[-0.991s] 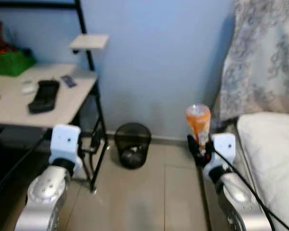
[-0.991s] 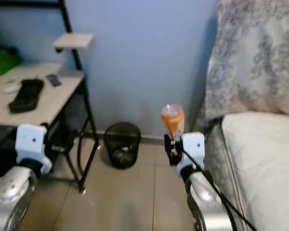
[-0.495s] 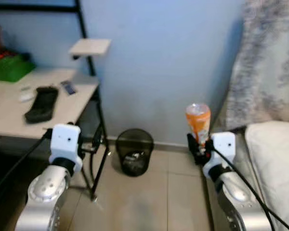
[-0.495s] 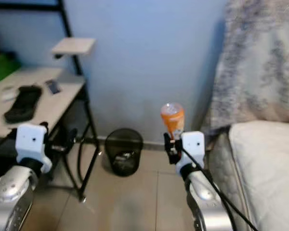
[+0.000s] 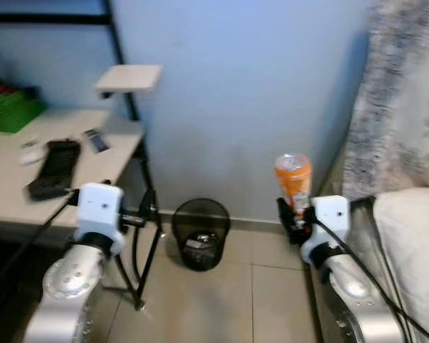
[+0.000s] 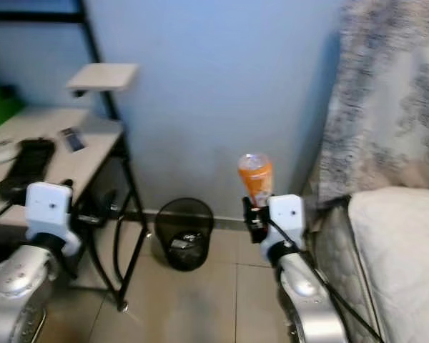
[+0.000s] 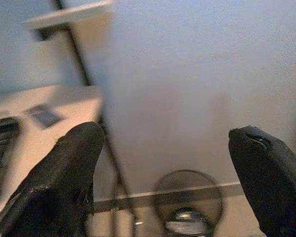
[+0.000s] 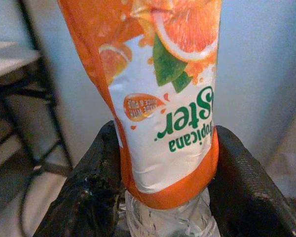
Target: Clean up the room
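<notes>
My right pincer grips the bottle upside down; the bin sits at ten o'clock of it; left pincer gapes empty; next, I judge: carry it over the bin, release

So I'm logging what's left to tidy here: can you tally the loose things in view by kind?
Orange-labelled bottles: 1, held upside down in the right gripper, bottle
Black mesh bins: 1, on the floor by the wall
Items on the desk: 4 (black case, small dark card, white object, green basket)
Total: 6
</notes>
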{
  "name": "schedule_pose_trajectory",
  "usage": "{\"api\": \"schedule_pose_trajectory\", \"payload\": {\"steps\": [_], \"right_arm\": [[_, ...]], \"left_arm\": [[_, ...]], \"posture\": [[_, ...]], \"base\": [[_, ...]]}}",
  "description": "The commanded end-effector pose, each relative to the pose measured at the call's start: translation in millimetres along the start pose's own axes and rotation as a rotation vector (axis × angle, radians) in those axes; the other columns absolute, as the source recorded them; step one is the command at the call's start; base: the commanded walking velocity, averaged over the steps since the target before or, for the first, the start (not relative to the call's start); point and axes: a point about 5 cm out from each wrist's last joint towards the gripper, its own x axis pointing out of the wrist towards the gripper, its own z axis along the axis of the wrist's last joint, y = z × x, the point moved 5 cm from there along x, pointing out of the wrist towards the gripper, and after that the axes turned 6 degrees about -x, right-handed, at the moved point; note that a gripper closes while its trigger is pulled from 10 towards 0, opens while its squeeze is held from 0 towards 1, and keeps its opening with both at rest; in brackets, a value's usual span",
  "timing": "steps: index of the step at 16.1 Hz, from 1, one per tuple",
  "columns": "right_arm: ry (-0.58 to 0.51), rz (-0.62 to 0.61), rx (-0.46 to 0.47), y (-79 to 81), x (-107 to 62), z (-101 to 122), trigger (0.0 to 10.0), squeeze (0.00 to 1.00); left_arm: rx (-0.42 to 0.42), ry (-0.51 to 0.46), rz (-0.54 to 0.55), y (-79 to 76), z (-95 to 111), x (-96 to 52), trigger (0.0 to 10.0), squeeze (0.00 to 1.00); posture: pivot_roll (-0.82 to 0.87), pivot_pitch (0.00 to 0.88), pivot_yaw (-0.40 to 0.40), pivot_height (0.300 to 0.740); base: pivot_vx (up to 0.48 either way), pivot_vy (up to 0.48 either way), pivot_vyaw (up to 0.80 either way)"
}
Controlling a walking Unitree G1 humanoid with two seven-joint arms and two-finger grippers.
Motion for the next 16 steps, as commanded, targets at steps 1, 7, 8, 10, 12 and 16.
{"api": "schedule_pose_trajectory", "payload": {"steps": [1, 7, 8, 10, 12, 16], "right_arm": [[-0.003, -0.004, -0.001, -0.5, 1.4, 0.5, 10.0, 0.00], [-0.003, 0.002, 0.000, 1.4, 3.0, 0.6, 10.0, 0.00], [-0.003, 0.001, 0.000, 0.9, 3.7, 0.3, 10.0, 0.00], [-0.003, 0.000, 0.000, 0.8, 5.3, 0.7, 10.0, 0.00], [-0.007, 0.000, 0.001, 1.2, 7.3, 1.7, 10.0, 0.00], [-0.008, 0.001, 0.001, 0.3, 8.5, 1.7, 10.0, 0.00]], "left_arm": [[0.012, 0.009, 0.013, 4.6, -1.4, -1.4, 10.0, 0.00], [0.008, 0.010, 0.016, 4.8, -1.7, -1.5, 10.0, 0.00], [0.007, 0.011, 0.017, 4.7, -1.9, -1.5, 10.0, 0.00], [0.006, 0.011, 0.019, 5.0, -2.1, -1.3, 10.0, 0.00], [0.006, 0.009, 0.022, 5.9, -1.4, -0.5, 10.0, 0.00], [0.005, 0.008, 0.022, 5.5, -1.2, 0.0, 10.0, 0.00]], "posture": [[-0.01, 0.000, 0.041, 0.740], [0.00, 0.000, 0.040, 0.740], [0.00, 0.000, 0.040, 0.740], [0.00, 0.000, 0.041, 0.740], [0.00, 0.000, 0.043, 0.740], [0.00, 0.000, 0.042, 0.740]], "base": [[0.285, 0.000, 0.00], [0.286, 0.000, 0.00], [0.281, 0.000, 0.00], [0.285, 0.000, 0.00], [0.287, 0.000, 0.00], [0.284, 0.000, 0.00]]}}
